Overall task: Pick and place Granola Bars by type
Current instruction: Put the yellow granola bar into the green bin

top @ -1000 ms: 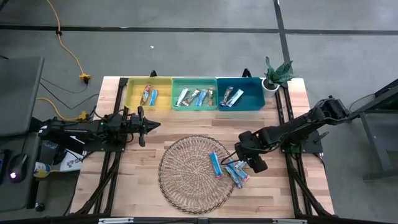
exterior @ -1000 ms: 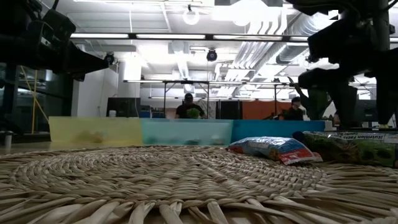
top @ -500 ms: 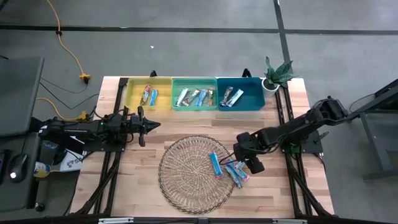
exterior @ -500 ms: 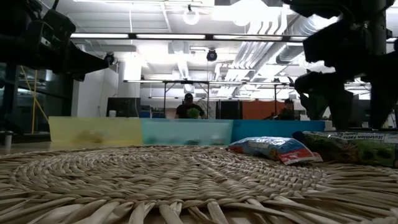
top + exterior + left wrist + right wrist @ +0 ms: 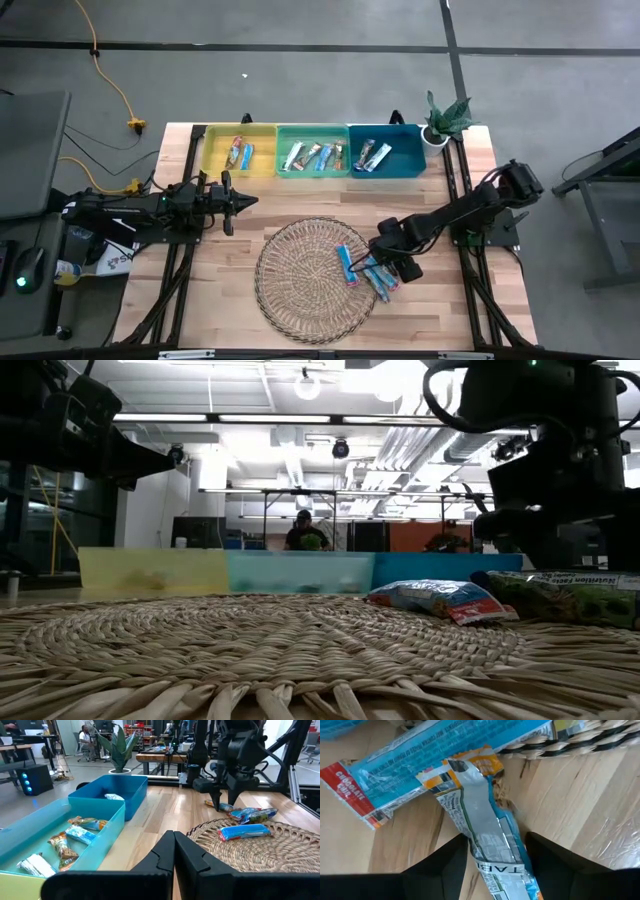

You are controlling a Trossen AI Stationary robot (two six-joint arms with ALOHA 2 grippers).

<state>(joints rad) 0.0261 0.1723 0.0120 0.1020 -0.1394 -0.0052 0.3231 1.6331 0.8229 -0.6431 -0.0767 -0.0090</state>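
My high cam looks straight down on the whole worktop (image 5: 220, 290); low cam sits at mat (image 5: 250, 660) level facing bins; wrist cams close-up. High + low share the mat.

The right gripper (image 5: 386, 262) is brought lower and inward toward the mat's (image 5: 300, 300) edge, its open jaws now straddling 1 silver-teal granola bar (image 5: 487, 832).
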